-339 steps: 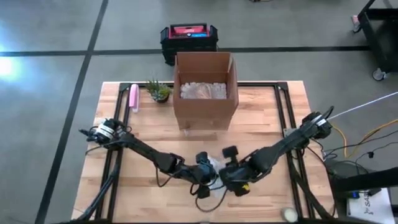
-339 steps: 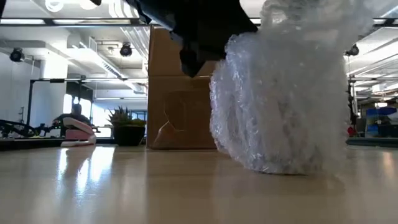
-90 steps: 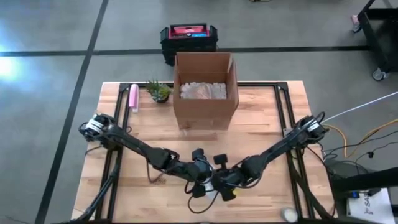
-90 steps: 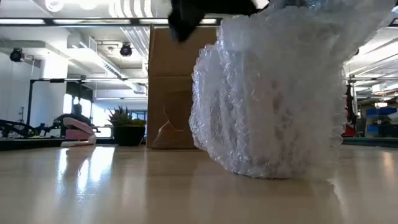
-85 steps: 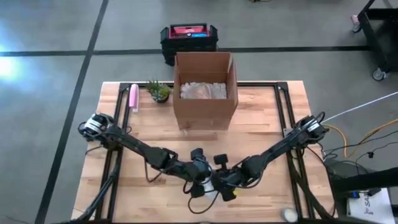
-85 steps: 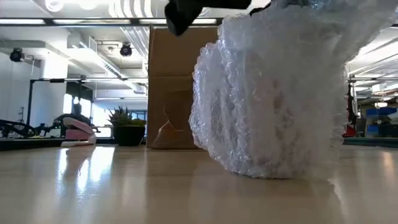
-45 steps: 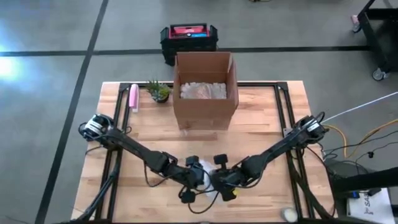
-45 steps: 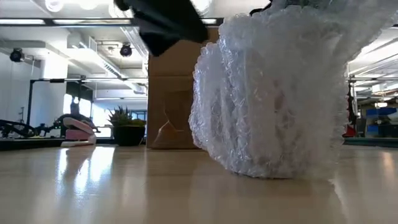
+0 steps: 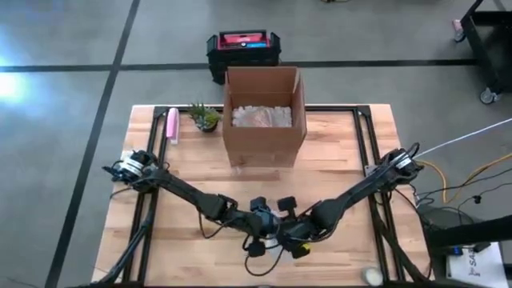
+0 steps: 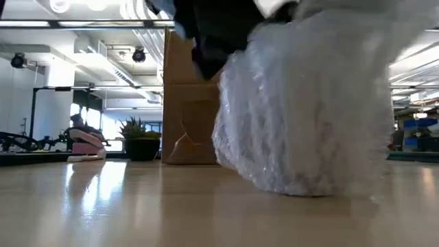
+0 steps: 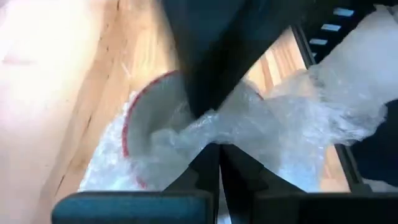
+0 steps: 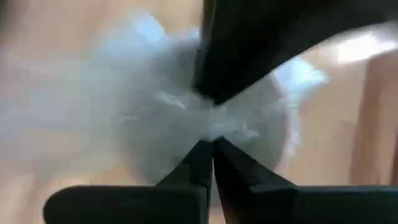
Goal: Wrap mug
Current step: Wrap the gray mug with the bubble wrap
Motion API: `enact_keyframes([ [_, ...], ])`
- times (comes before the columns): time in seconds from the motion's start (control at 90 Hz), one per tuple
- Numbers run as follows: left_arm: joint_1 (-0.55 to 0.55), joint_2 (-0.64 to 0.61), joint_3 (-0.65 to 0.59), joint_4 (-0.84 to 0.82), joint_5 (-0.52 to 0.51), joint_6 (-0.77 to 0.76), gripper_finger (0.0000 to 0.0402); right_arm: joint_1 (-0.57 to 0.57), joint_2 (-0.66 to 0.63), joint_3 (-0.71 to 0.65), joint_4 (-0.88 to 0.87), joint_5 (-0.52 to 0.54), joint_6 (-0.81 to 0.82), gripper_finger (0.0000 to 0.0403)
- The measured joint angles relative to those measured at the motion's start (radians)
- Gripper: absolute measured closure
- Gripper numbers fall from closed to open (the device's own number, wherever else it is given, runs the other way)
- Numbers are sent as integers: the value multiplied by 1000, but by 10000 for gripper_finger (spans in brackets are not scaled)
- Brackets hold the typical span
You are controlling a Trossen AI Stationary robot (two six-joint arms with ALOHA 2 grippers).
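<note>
I see both pincers at the surface's (image 9: 336, 152) near edge: left pincer (image 11: 219, 149) and right pincer (image 12: 211, 144) pinch wrap (image 10: 309, 103). Both wrist views show the mug (image 11: 155, 118) inside.

Robotics lab or workshop: wooden table (image 9: 336, 152) on a grey concrete floor (image 9: 64, 48) with dark taped lines, ceiling strip lights (image 10: 89, 24), a black-and-red toolbox (image 9: 242, 46), loose cables (image 9: 472, 172) and equipment racks (image 10: 418, 134)
</note>
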Motion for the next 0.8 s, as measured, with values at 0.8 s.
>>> enact_keyframes([
  [0.8,-29,-117,64,-184,28,-40,402,-23,91,-102,176,-17,-31,403],
])
